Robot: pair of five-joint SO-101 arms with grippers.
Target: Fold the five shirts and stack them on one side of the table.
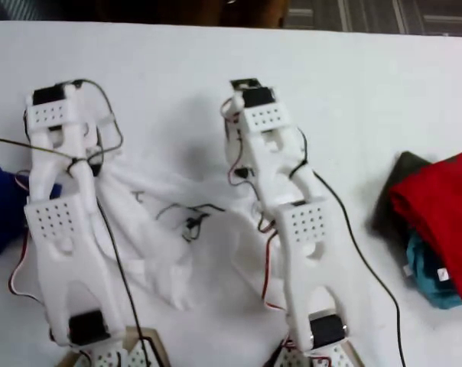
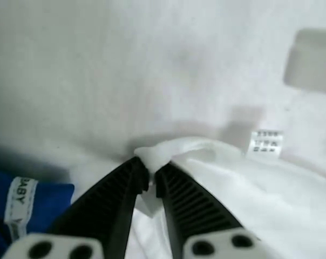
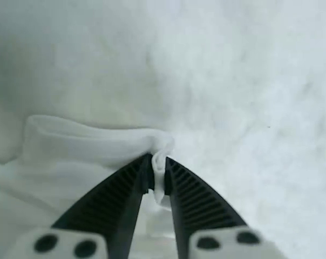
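Observation:
A white shirt [image 1: 166, 229] lies crumpled on the white table between the two arms. My left gripper [image 2: 151, 171] is shut on a bunched edge of the white shirt [image 2: 222, 178], close to its small label [image 2: 266, 142]. A fold of the white shirt [image 3: 87, 141] is pinched in my right gripper [image 3: 158, 172], which is also shut. In the high view the left arm [image 1: 59, 206] stands at the shirt's left side and the right arm [image 1: 281, 191] at its right side. A blue shirt [image 1: 1, 206] lies at the table's left edge; its corner [image 2: 28, 210] shows beside my left gripper.
A pile of shirts sits at the right edge: a red one [image 1: 441, 210] on top, a dark one [image 1: 395, 191] behind, a teal one [image 1: 426, 271] underneath. Bare table [image 1: 177, 69] stretches across the far side.

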